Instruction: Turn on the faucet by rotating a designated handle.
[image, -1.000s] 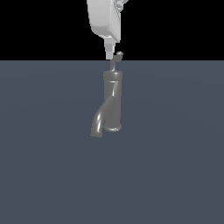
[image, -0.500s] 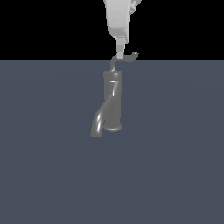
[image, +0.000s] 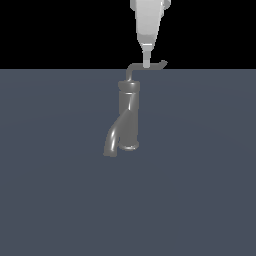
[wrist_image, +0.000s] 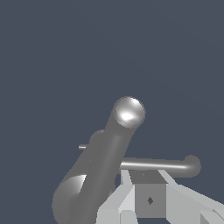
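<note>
The grey metal faucet (image: 129, 115) stands upright on the dark floor, and its thick spout (image: 112, 140) curves down toward the exterior view's left. From its top the thin L-shaped handle (image: 157, 65) reaches toward the exterior view's right. My gripper (image: 146, 62) comes straight down from above. Its narrow tip touches the handle's horizontal rod, and the fingers look closed together. In the wrist view the faucet (wrist_image: 100, 175) fills the middle, the handle (wrist_image: 166, 165) runs across just beyond my gripper (wrist_image: 146, 176), and the rod's rounded elbow shows at one end.
A flat, dark blue-grey floor (image: 200, 190) surrounds the faucet on all sides. Behind it the background is black. No other objects show in either view.
The handle has swung toward the exterior view's right and now shows its full length. My gripper has moved right with it, staying against the rod.
</note>
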